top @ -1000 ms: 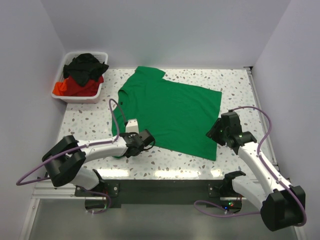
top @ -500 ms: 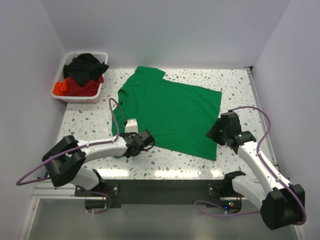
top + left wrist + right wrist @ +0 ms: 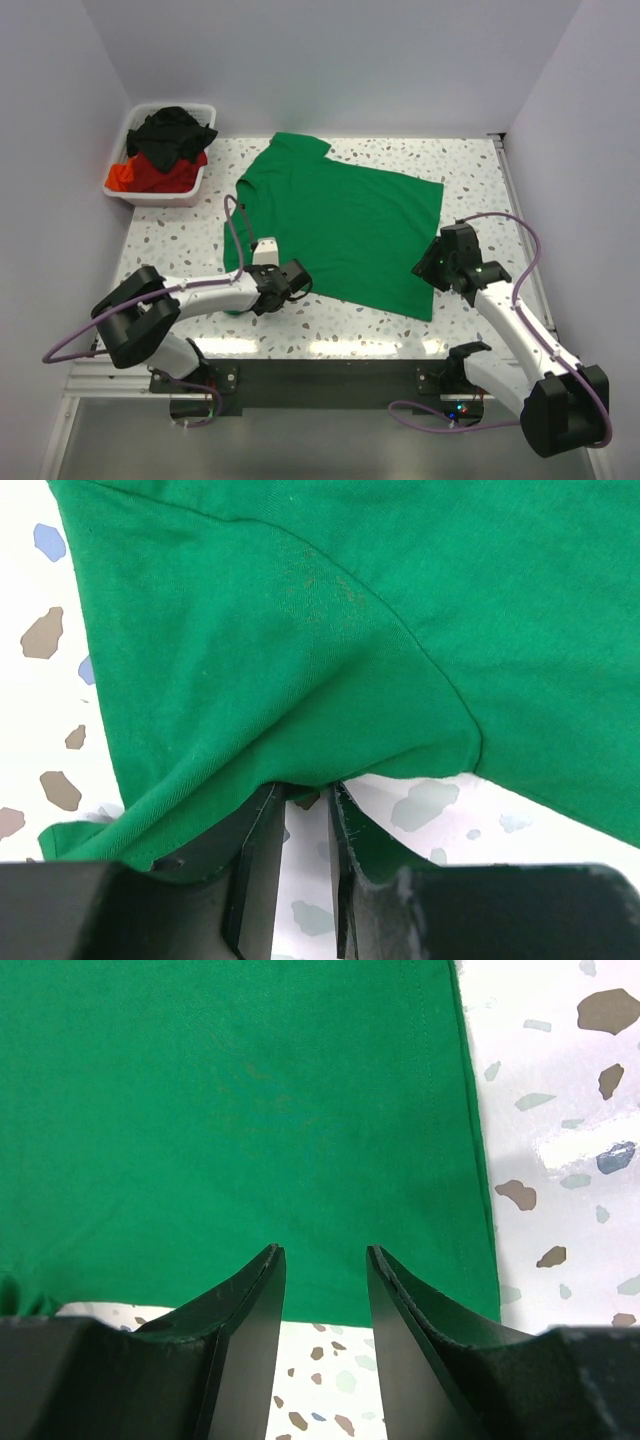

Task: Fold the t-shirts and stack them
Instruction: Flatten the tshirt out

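Observation:
A bright green t-shirt [image 3: 340, 220] lies spread flat on the speckled table. My left gripper [image 3: 292, 282] is at its near-left sleeve. In the left wrist view the sleeve's edge [image 3: 300, 630] drapes over the tips of the left gripper [image 3: 305, 795]. The jaws stand a narrow gap apart with bare table between them. My right gripper [image 3: 428, 268] sits at the shirt's near-right corner. In the right wrist view it [image 3: 325, 1252] is open, with its tips over the hem of the green cloth [image 3: 230, 1110] and nothing between them. A black t-shirt [image 3: 172, 132] and a red one [image 3: 150, 175] lie bunched in the bin.
The white plastic bin [image 3: 122, 186] stands at the table's far-left corner. Walls enclose the table at the left, back and right. The right table edge [image 3: 515, 220] runs close beside the right arm.
The left arm has edged slightly rightward at the sleeve and its cable has shifted. The right arm and the shirt look unmoved.

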